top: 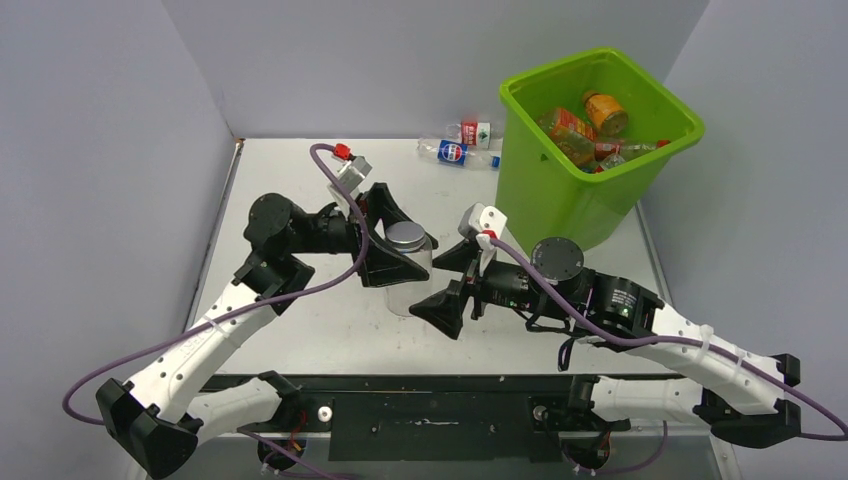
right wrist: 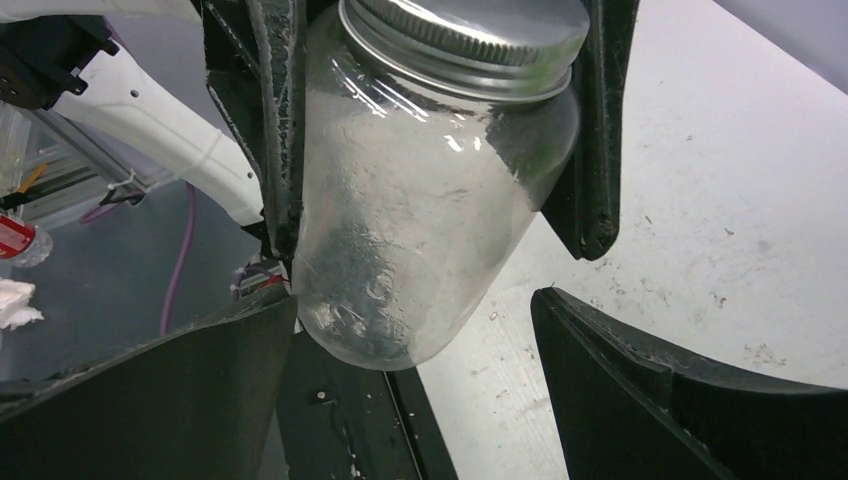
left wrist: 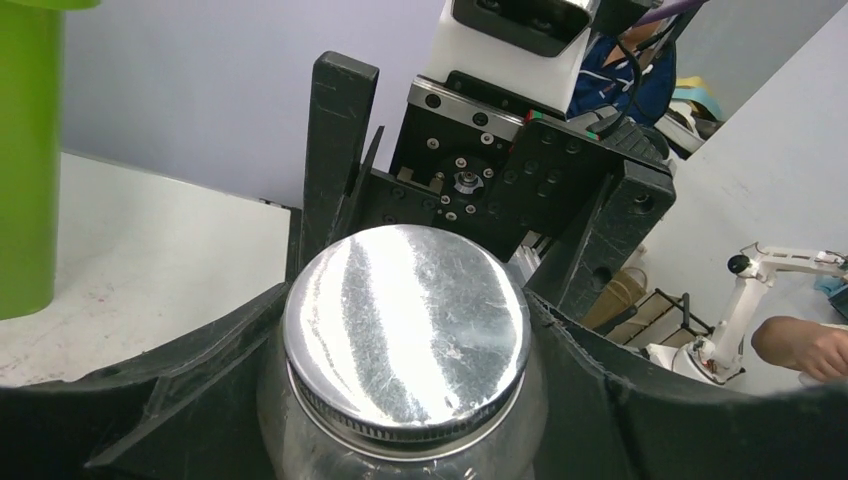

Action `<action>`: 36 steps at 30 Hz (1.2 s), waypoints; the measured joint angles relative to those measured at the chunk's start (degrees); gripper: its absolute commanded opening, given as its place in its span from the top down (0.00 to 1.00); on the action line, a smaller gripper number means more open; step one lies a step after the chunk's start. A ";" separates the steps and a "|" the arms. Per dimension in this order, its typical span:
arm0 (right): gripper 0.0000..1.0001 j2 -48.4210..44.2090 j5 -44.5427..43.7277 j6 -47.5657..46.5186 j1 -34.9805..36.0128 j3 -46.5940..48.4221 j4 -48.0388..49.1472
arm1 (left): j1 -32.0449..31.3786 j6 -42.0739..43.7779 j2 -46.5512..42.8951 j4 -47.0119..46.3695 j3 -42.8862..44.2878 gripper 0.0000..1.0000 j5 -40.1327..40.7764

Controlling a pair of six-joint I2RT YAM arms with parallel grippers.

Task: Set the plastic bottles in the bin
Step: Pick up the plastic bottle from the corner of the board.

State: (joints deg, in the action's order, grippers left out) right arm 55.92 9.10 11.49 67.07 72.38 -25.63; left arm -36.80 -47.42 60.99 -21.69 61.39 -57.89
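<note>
Beside bin (top: 560,190): blue-labelled bottle (top: 455,153), red-labelled bottle (top: 470,131); writing illegible. Left gripper (top: 402,248) grips jar (left wrist: 405,320).

Setting: robotics lab, a bench cell for recording manipulation. Two white-and-black arms, left arm (top: 200,345) and right arm (top: 700,355), are bolted to the near edge of a white table (top: 330,330). Plain grey panels (top: 100,150) close off the left, far and right sides. Left wrist view, past the panels: another white robot arm (left wrist: 775,265), a wire rack (left wrist: 670,310), a person's forearm (left wrist: 805,345).
</note>
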 measured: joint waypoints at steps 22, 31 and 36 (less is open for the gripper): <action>0.10 -2.91 -1.36 9.86 0.04 -14.36 22.18 | -2.34 -4.46 -5.73 -12.13 -10.01 1.00 14.47; 0.42 1.20 -0.13 11.10 0.26 -14.45 28.85 | -4.68 -4.31 -5.70 -13.31 -10.47 0.43 18.14; 0.48 0.94 -1.40 9.88 0.33 -13.38 25.64 | -4.79 -1.75 -8.61 -13.22 -12.74 0.04 20.26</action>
State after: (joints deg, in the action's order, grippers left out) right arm 56.86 7.70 21.37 67.40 59.00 0.01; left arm -41.58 -49.17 52.38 -34.92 48.64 -37.63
